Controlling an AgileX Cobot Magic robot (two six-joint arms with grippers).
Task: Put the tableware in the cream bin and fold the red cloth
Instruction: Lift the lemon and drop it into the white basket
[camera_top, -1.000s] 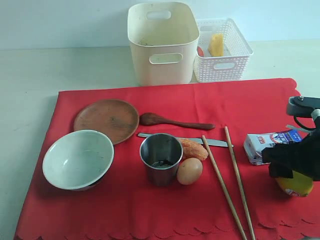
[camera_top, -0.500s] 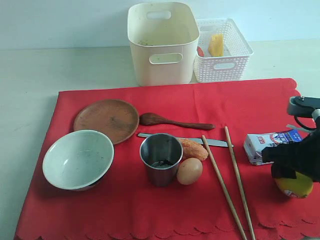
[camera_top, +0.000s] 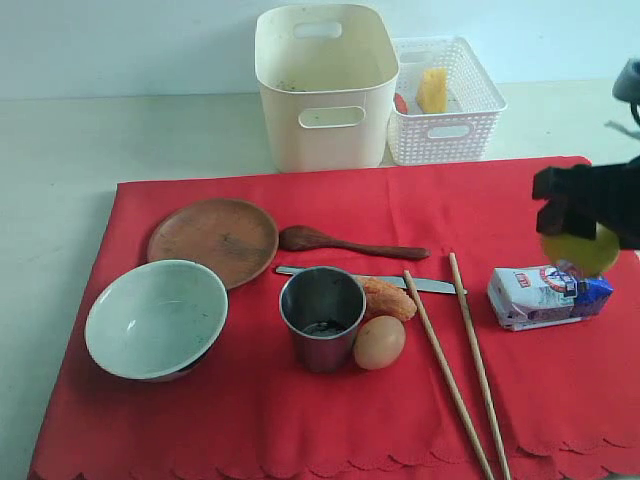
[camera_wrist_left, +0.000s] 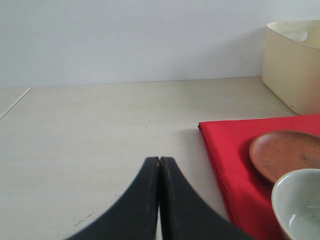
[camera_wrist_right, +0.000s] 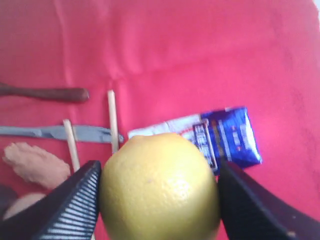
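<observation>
Right gripper (camera_wrist_right: 160, 200) now pinches the lemon (camera_top: 582, 255) between widely parted jaws. It has risen from the red cloth's near right corner to hang above the milk carton (camera_top: 535, 295), probably heading for the white basket (camera_top: 445, 140). That clears food, not tableware. The red cloth (camera_top: 300, 420) lies flat and unfolded on the table (camera_wrist_left: 75, 150), with the cream bin (camera_top: 325, 140) just past its far edge. The plate (camera_top: 212, 238), bowl (camera_top: 155, 315), cup (camera_top: 322, 320), chopsticks (camera_top: 475, 350), spoon (camera_top: 350, 245) and knife (camera_top: 430, 286) all rest on the cloth, none binned yet. Left gripper (camera_wrist_left: 159, 162), pressed together, hovers over bare table off the cloth's left edge.
</observation>
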